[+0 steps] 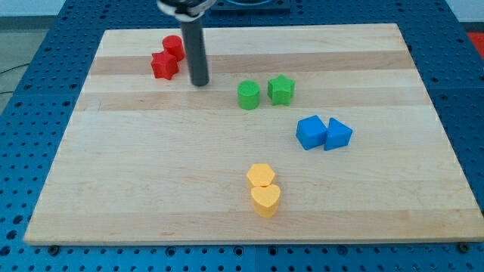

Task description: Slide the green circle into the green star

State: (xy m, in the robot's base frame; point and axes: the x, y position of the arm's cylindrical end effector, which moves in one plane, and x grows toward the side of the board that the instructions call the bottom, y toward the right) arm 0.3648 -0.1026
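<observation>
The green circle (pixel 248 95) sits on the wooden board (pixel 151 174) just left of the green star (pixel 281 89), with a small gap between them. My tip (pixel 199 83) rests on the board to the left of the green circle, about a block and a half's width away, and just right of the red blocks. The dark rod rises from it toward the view's top.
A red star (pixel 163 66) and a red circle (pixel 174 46) touch each other at the upper left. Two blue blocks (pixel 311 131) (pixel 337 135) sit side by side at the right. A yellow hexagon (pixel 260 176) and a yellow heart (pixel 265 200) touch near the bottom centre.
</observation>
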